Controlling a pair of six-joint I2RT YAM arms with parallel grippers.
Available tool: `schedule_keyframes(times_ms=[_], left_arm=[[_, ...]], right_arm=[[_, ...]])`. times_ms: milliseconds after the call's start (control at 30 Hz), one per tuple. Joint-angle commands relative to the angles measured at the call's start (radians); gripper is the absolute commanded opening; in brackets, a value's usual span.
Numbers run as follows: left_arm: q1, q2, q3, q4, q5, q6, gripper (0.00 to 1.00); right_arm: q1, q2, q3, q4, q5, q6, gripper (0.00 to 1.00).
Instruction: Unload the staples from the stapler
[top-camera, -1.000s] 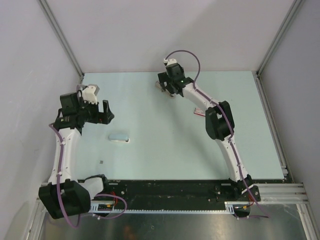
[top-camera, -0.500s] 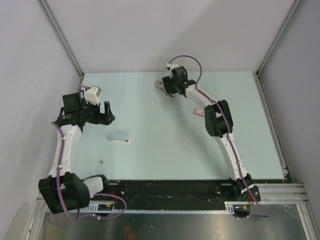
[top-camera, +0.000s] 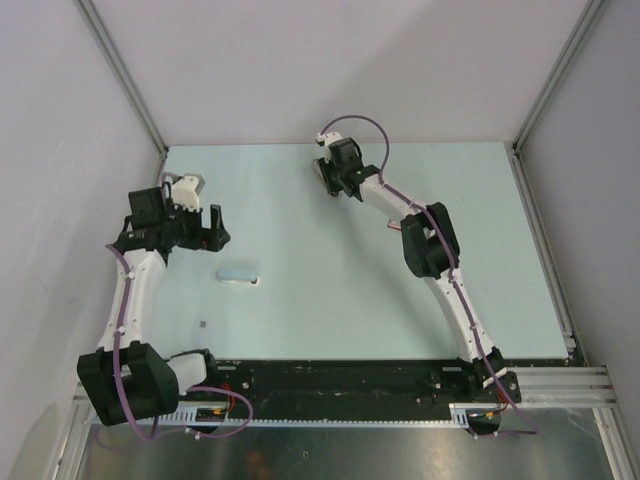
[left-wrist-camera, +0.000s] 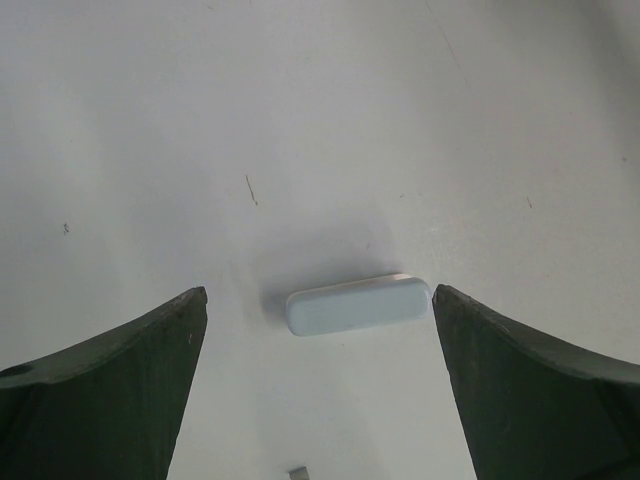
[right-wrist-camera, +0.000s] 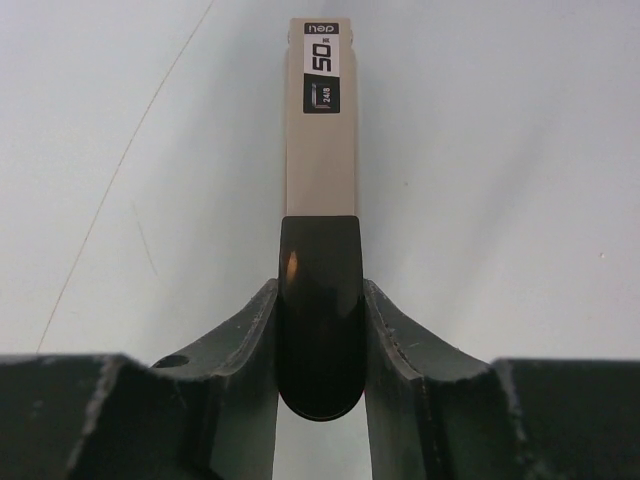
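The stapler (right-wrist-camera: 320, 150), cream with a black rear end, lies near the table's back edge (top-camera: 324, 171). My right gripper (right-wrist-camera: 320, 292) is shut on its black end, both fingers pressed against its sides; in the top view this gripper (top-camera: 333, 182) covers most of it. A tiny dark-grey sliver, the staples (top-camera: 203, 324), lies alone on the table at the left front and shows at the bottom edge of the left wrist view (left-wrist-camera: 298, 470). My left gripper (top-camera: 214, 228) hovers open over the left side of the table, holding nothing (left-wrist-camera: 318, 291).
A pale blue rounded block (top-camera: 238, 275) lies flat below the left gripper, between its fingers in the left wrist view (left-wrist-camera: 357, 304). A small pink-and-white box (top-camera: 393, 224) peeks out beside the right arm's elbow. Walls close the table at the back and sides.
The right gripper has closed onto the stapler's black end and shifted slightly left along the back. The left arm has barely moved and stays open.
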Motion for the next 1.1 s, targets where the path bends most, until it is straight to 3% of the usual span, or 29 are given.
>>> schedule_keyframes(times_ms=[0, 100, 233, 400, 567, 867, 1067], left_arm=[[-0.007, -0.005, -0.01, 0.02, 0.0, 0.022, 0.99], [-0.018, -0.005, -0.017, 0.021, 0.0, 0.023, 0.99], [-0.064, 0.015, -0.027, 0.031, 0.034, 0.0, 0.99], [-0.19, 0.075, -0.046, 0.083, 0.102, -0.083, 0.94], [-0.309, 0.123, -0.059, 0.142, 0.124, -0.133, 0.95], [-0.416, 0.123, -0.147, 0.251, 0.134, -0.161, 0.95], [-0.429, 0.153, -0.146, 0.267, 0.165, -0.166, 0.94]], right_arm=[[0.02, -0.035, 0.045, -0.032, -0.004, 0.019, 0.08], [0.045, -0.1, -0.037, -0.01, -0.024, 0.087, 0.01], [0.119, -0.268, -0.275, 0.134, -0.018, 0.199, 0.0], [0.262, -0.502, -0.613, 0.381, 0.119, 0.35, 0.0], [0.36, -0.655, -0.84, 0.471, 0.227, 0.521, 0.0], [0.445, -0.751, -0.948, 0.523, 0.415, 0.648, 0.0], [0.443, -0.759, -0.963, 0.543, 0.433, 0.747, 0.0]])
